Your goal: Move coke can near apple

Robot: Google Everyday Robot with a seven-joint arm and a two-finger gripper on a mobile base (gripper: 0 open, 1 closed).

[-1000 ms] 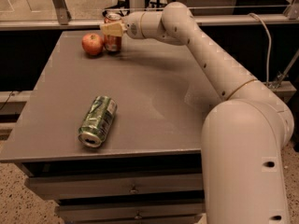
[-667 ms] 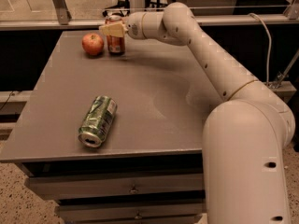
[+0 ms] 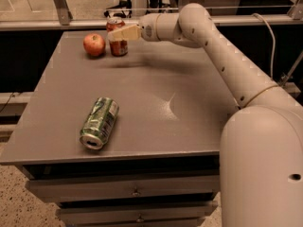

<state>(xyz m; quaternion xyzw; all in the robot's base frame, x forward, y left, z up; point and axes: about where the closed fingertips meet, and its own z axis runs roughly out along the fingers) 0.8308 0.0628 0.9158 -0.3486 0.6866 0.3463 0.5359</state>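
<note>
Stretching out over the far part of the table [image 3: 189, 126], the arm [image 3: 227, 56] holds the gripper [image 3: 112, 33] level with the upper half of the coke can [image 3: 118, 48]. The can stands upright, partly behind the gripper tip. The gripper is open, not clamped on the can. The apple [image 3: 94, 44] sits just past the gripper tip, beside the can, with a small gap between them. A green can [image 3: 99, 122] lies on its side, well apart from the gripper, toward the near edge.

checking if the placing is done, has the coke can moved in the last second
Yes, slightly. The coke can stands close beside the apple, with a slightly wider gap than before. The end effector is at its upper part.
</note>
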